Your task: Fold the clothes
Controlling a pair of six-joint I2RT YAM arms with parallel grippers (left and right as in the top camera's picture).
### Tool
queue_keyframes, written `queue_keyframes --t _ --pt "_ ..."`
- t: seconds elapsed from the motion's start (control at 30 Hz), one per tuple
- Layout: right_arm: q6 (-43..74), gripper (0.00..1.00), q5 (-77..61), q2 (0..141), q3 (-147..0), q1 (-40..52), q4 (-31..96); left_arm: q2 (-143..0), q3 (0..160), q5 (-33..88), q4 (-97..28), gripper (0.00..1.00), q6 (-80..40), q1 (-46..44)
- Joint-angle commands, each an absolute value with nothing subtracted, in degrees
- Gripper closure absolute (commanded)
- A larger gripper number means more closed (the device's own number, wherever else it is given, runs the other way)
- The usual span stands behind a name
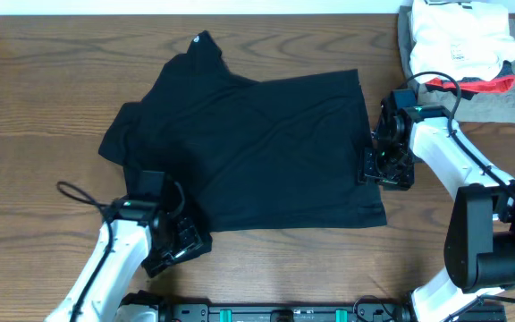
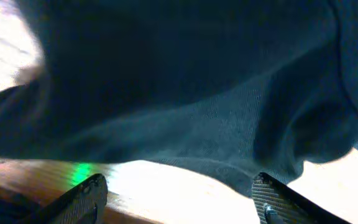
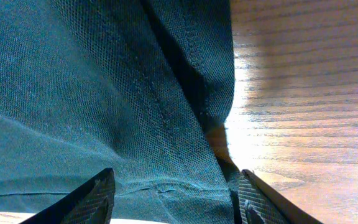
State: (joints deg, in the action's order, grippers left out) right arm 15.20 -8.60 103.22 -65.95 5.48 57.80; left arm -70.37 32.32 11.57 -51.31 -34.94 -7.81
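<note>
The clothes are one black T-shirt point(image 1: 257, 143), spread flat on the wooden table with its collar at the left side. My left gripper point(image 1: 179, 240) sits at the shirt's near left corner. In the left wrist view it point(image 2: 179, 205) is open over bare wood, and the shirt's edge point(image 2: 185, 124) lies just ahead, close to the right finger point(image 2: 278, 199). My right gripper point(image 1: 381, 168) is at the shirt's right edge. Its jaws point(image 3: 173, 202) stand open astride the stitched hem point(image 3: 166, 124), with fabric lying between the fingers.
A pile sits at the far right corner: a white garment point(image 1: 463, 36), something red point(image 1: 472, 85) and a grey folded garment point(image 1: 499, 103). A black cable point(image 1: 74, 190) loops left of the left arm. The arm bases point(image 1: 284, 313) line the near edge.
</note>
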Motion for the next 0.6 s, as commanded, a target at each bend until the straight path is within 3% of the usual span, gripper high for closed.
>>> queue_keyframes --t 0.0,0.4,0.43,0.47,0.5,0.57 --pt "14.46 0.39 -9.04 102.63 -66.70 4.89 57.87 -74.19 32.12 9.93 -50.00 0.24 -36.32 -8.34" --pt "13.13 0.39 -9.06 102.63 -66.70 4.89 58.22 -82.32 32.36 10.26 -45.71 0.26 -36.80 -8.34" --pt "12.97 0.39 -9.08 102.63 -66.70 4.89 58.19 -82.32 32.36 10.26 -45.74 0.37 -37.45 -8.34" --pt "12.97 0.39 -9.06 102.63 -66.70 4.89 58.19 -82.35 32.36 10.26 -45.74 0.56 -38.54 -8.34" --pt "12.97 0.39 -9.08 102.63 -66.70 4.89 58.19 -82.35 32.36 10.26 -45.74 0.69 -39.75 -8.34" --pt "12.95 0.39 -9.08 102.63 -66.70 4.89 58.19 -82.35 32.36 10.26 -45.71 0.79 -40.86 -8.34"
